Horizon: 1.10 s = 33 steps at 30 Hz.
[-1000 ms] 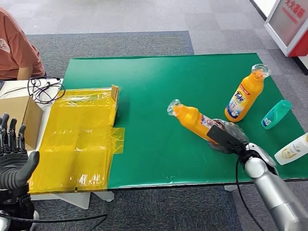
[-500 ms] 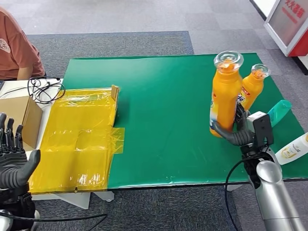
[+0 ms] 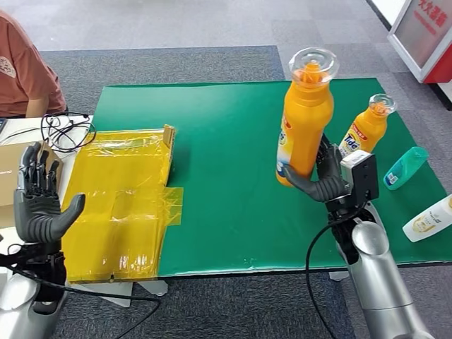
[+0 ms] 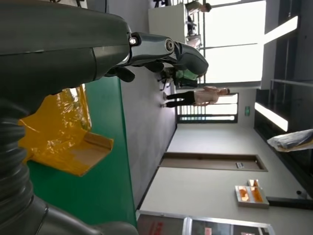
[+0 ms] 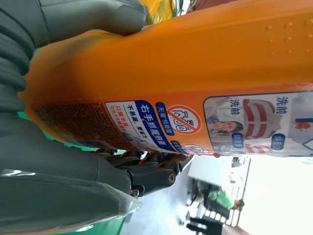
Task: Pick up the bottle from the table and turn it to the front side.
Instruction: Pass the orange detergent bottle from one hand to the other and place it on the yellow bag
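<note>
My right hand [image 3: 323, 176] grips an orange detergent bottle [image 3: 304, 116] near its base and holds it upright above the green table [image 3: 224, 148]. The bottle's clear cap points up. In the right wrist view the bottle [image 5: 184, 73] shows its printed back label, with my right hand's thumb [image 5: 92, 17] and fingers wrapped around it. My left hand [image 3: 39, 201] is raised off the table's left end, over the yellow sheet [image 3: 120, 205], fingers spread and holding nothing. The left hand's fingers [image 4: 162, 49] also reach out in the left wrist view.
A second orange bottle [image 3: 365, 134] stands upright at the back right. A teal bottle [image 3: 405, 167] and a white bottle [image 3: 429, 219] stand near the right edge. A cardboard box [image 3: 10, 159], black cables [image 3: 63, 131] and a person in an orange shirt [image 3: 24, 67] are at the left.
My right hand picked the bottle up from lying, stood it upright, and carried it up and to the left. My left hand rose and moved toward the table.
</note>
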Each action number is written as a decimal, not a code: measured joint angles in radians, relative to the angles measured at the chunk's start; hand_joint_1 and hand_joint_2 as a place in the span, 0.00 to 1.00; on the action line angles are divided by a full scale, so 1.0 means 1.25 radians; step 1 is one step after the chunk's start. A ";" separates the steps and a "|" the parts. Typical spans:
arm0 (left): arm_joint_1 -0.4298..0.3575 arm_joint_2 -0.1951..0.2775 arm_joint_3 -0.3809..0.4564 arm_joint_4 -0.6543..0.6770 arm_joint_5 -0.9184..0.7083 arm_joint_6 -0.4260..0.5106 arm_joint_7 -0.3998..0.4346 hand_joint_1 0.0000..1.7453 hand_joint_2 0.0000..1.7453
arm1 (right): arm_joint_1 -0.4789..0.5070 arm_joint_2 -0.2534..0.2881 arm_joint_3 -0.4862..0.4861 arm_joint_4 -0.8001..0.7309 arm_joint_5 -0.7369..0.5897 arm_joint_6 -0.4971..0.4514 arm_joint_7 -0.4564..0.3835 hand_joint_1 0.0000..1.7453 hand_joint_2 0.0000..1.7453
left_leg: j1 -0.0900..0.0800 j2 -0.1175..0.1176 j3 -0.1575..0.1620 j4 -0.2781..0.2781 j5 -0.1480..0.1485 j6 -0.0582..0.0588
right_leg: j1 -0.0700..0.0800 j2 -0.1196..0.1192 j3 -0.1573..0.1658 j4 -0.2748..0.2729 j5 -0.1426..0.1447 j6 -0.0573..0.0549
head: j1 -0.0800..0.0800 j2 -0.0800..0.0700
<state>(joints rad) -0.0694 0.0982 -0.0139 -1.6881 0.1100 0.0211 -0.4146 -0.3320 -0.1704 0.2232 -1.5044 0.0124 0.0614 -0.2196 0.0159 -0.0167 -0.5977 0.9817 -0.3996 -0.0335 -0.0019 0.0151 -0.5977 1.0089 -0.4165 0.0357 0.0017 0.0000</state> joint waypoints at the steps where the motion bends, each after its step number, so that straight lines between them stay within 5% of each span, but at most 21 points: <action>1: -0.015 0.001 -0.005 0.018 0.004 -0.007 0.004 0.00 1.00 | -0.008 0.004 0.010 0.007 -0.002 0.001 -0.002 1.00 1.00 | 0.000 0.000 0.000 0.000 0.000 0.000 | 0.000 0.000 0.000 0.000 0.000 0.000 | 0.000 0.000; 14: -0.165 0.012 -0.106 0.204 -0.037 -0.040 0.045 0.00 1.00 | -0.075 0.044 0.121 0.081 -0.018 0.019 -0.006 1.00 1.00 | 0.000 0.000 0.000 0.000 0.000 0.000 | 0.000 0.000 0.000 0.000 0.000 0.000 | 0.000 0.000; 24: -0.224 0.030 -0.169 0.245 -0.108 -0.052 0.076 0.00 1.00 | -0.078 0.057 0.159 0.124 -0.030 0.026 -0.006 1.00 1.00 | 0.000 0.000 -0.001 0.000 0.000 0.000 | 0.000 0.000 -0.001 0.000 0.000 0.000 | 0.000 0.000; 33: -0.295 0.052 -0.225 0.251 -0.136 -0.158 0.134 0.00 1.00 | -0.078 0.066 0.177 0.163 -0.008 0.027 -0.005 1.00 1.00 | 0.000 0.000 -0.001 0.000 0.001 0.000 | 0.000 0.000 -0.001 0.000 0.000 0.000 | 0.000 0.000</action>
<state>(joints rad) -0.4387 0.1627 -0.2949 -1.3748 -0.0596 -0.1764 -0.2476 -0.4293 -0.0880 0.4441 -1.3006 0.0019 0.0952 -0.2259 0.0159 -0.0168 -0.5985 0.9817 -0.3986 -0.0340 -0.0019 0.0152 -0.5988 1.0093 -0.4162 0.0357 0.0017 0.0000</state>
